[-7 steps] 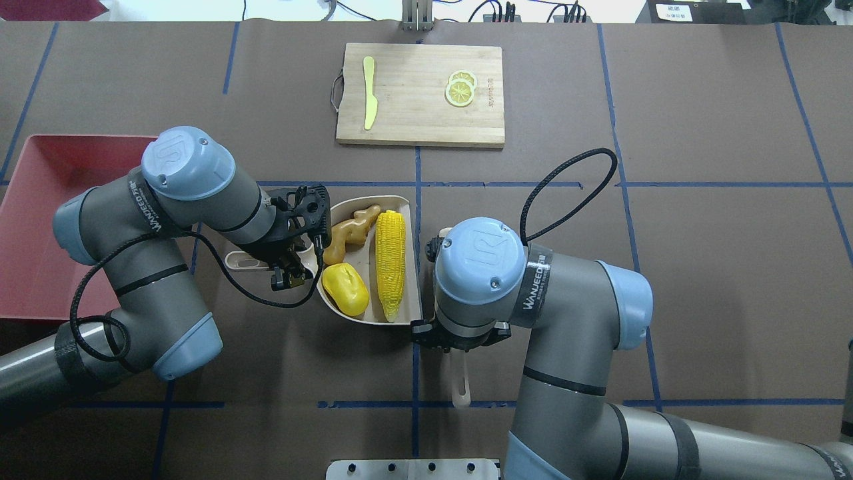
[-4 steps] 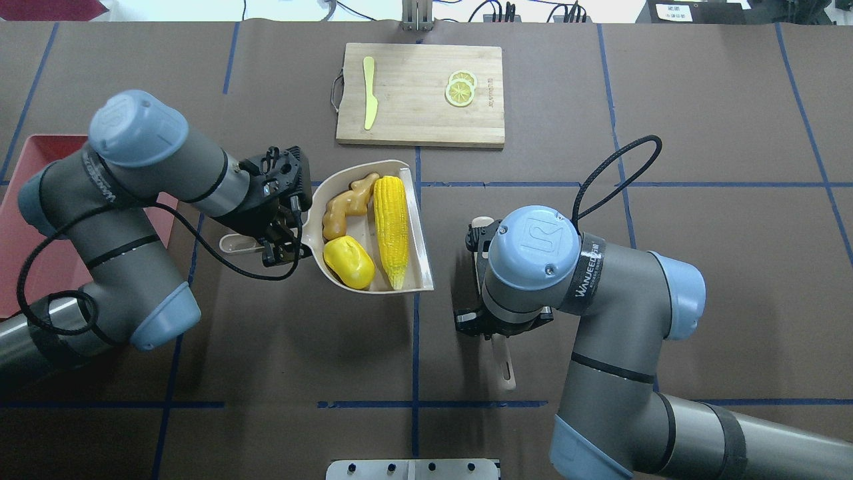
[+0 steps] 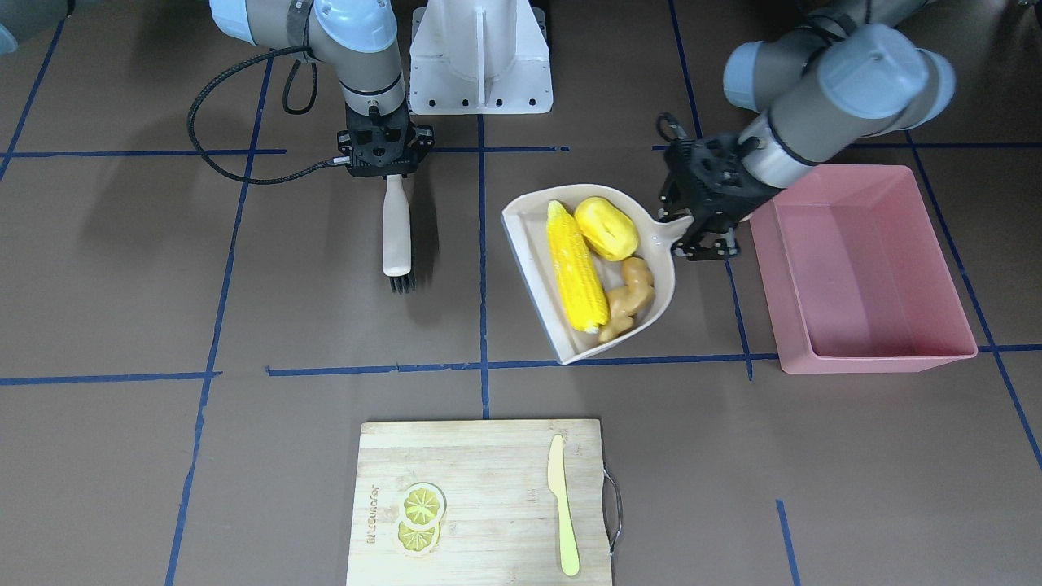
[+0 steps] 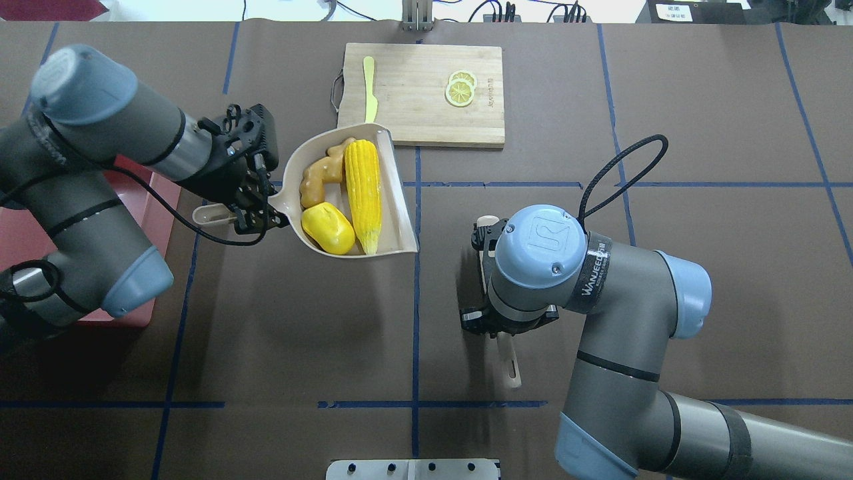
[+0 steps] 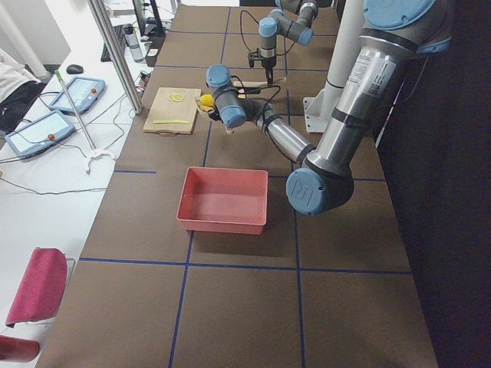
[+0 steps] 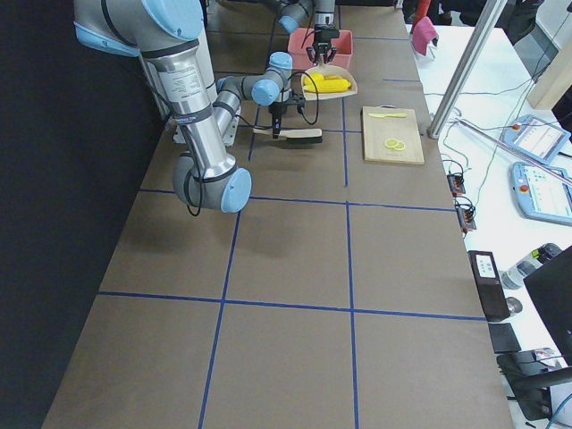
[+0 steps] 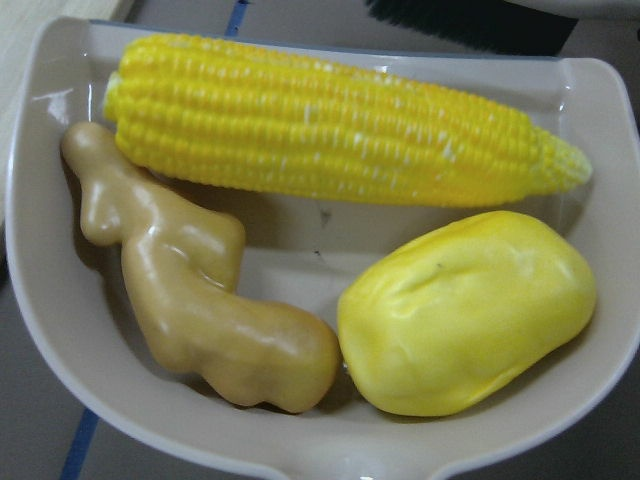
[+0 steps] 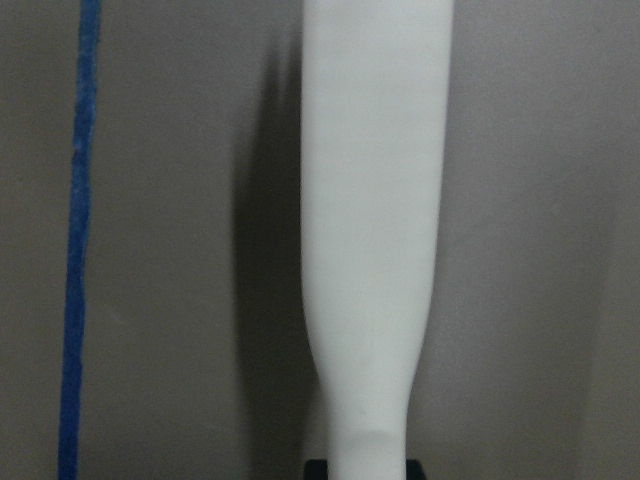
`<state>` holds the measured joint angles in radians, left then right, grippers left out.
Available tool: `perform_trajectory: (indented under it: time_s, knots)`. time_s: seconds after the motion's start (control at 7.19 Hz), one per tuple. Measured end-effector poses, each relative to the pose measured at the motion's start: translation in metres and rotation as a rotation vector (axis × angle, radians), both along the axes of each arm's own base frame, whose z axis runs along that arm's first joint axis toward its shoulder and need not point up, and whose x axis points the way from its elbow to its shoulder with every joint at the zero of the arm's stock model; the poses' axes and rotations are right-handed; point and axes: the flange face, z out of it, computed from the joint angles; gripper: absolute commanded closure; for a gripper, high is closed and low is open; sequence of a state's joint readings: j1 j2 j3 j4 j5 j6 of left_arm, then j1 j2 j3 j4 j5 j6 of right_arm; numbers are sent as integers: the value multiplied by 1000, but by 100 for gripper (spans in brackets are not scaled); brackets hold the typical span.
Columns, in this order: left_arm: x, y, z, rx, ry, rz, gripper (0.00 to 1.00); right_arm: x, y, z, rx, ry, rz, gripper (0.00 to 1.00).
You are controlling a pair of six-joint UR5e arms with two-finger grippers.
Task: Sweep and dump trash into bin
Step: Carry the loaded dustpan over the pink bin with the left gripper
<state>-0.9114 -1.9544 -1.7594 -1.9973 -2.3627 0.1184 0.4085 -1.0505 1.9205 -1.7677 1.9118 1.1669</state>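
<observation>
My left gripper (image 4: 250,203) (image 3: 704,228) is shut on the handle of the beige dustpan (image 4: 400,230) (image 3: 529,236) and holds it lifted and roughly level. In the pan lie the corn cob (image 4: 363,193) (image 7: 330,130), the yellow potato-like lump (image 4: 328,229) (image 7: 465,310) and the tan ginger root (image 4: 316,177) (image 7: 200,290). The pink bin (image 3: 875,356) (image 4: 160,207) stands just beyond the left gripper, mostly hidden under my left arm in the overhead view. My right gripper (image 3: 389,167) is shut on the white handle of a brush (image 3: 396,228) (image 8: 370,250).
A wooden cutting board (image 4: 420,120) with a pale yellow knife (image 4: 368,93) and lemon slices (image 4: 461,89) lies at the far side; the raised pan's far corner overlaps its near left corner in the overhead view. The robot base (image 3: 480,57) stands at the near edge.
My left arm has lifted the loaded dustpan and carried it left and farther out, toward the bin. My right arm has drawn the brush to the right, away from the pan.
</observation>
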Motion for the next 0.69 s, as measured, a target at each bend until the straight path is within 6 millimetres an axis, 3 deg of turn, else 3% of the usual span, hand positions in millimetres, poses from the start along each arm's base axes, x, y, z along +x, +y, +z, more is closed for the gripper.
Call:
perform_trajectory:
  time_s: [0.42, 0.69]
  knots:
    - [-108, -14, 67, -42, 45, -52, 100, 1, -2, 2, 7, 6, 9, 100]
    - [-175, -13, 116, -17, 37, -75, 100, 1, -2, 4, 10, 11, 12, 100]
